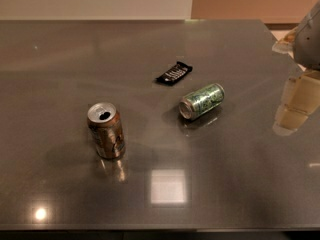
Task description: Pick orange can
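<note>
The orange can [106, 130] stands upright on the grey table [60, 59], left of centre. It has orange-brown and gold sides and a silver top with a dark opening. My gripper [294, 103] shows as pale parts at the right edge of the view, far to the right of the can and well apart from it. It touches nothing.
A green-patterned can [202, 100] lies on its side near the middle, between the orange can and the gripper. A small black wrapper [174, 73] lies behind it. The table's front edge runs along the bottom of the view. A bright light reflection [168, 186] sits on the near surface.
</note>
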Controlling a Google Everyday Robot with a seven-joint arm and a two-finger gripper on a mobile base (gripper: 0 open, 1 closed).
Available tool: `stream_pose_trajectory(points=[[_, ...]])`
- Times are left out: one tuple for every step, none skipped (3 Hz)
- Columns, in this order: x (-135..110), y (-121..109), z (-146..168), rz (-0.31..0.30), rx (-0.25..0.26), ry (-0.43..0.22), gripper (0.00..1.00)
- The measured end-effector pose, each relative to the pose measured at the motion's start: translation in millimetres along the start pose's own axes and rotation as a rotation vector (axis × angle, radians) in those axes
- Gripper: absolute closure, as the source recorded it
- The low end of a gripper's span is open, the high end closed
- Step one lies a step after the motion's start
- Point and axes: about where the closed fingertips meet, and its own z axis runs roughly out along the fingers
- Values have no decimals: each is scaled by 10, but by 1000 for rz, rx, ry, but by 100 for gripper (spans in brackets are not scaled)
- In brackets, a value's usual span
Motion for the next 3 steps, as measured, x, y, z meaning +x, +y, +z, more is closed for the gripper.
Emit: stream_pose_trajectory(points=[[-47,-2,3,-6,1,-7,0],[-353,30,124,-45,-31,-65,0],[-756,118,312,-91,-92,-143,0]])
